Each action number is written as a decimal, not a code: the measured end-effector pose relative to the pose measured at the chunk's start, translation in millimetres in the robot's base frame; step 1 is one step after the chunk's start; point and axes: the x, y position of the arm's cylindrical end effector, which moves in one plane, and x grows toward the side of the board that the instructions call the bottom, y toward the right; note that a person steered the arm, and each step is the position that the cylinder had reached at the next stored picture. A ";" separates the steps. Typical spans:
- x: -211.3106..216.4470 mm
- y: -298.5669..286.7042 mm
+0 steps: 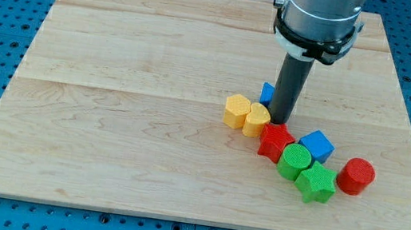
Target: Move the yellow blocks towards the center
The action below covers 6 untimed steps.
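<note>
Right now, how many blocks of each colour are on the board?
Yellow: 2, a hexagon and a heart
Red: 2, a star and a cylinder
Green: 2, a cylinder and a star
Blue: 2, a cube and one half hidden behind my tip
Total: 8

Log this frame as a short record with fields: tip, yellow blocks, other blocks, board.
tip: my tip is down on the board, just right of the yellow pair, above the red star
yellow blocks: yellow hexagon and yellow heart, side by side and touching, right of centre
behind the rod: blue block, partly hidden, shape unclear
cluster: red star, blue cube, green cylinder, green star
apart: red cylinder, at the cluster's right
board: wooden board
</note>
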 end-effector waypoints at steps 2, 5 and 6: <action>13.5 19.8; 12.0 -88.0; 1.4 -85.3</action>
